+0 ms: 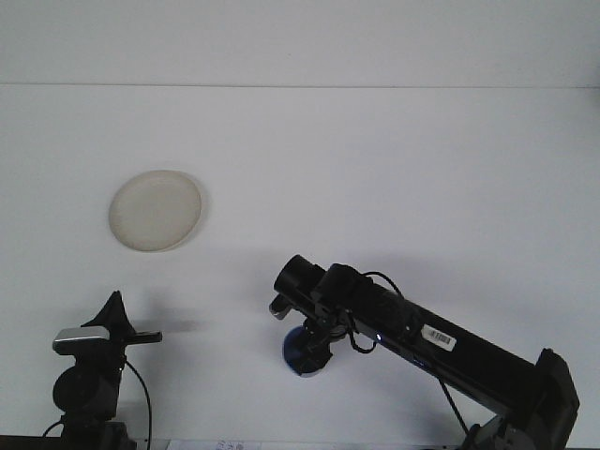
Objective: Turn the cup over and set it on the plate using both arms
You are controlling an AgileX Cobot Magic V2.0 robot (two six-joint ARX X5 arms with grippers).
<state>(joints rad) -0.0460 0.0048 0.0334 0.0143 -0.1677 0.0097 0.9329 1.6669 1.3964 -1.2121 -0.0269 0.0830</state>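
A: Right arm [441,342] is noted as matte black throughout, built from rounded cylindrical segments. A thin black cable [386,281] is seen looping over the segment behind the wrist.

B: Confirmed. A white label [439,337] with dark barcode-like print is recorded on the upper face of the long link. A small bluish light [379,338] is observed just ahead of it.

A: Left arm [89,384] is also logged as black. A grey-silver block [79,339] is mounted at its top, with dark pointed fingers [114,310] above it.

B: A black cable [143,394] is seen curving down its right side. No further markings can be resolved.
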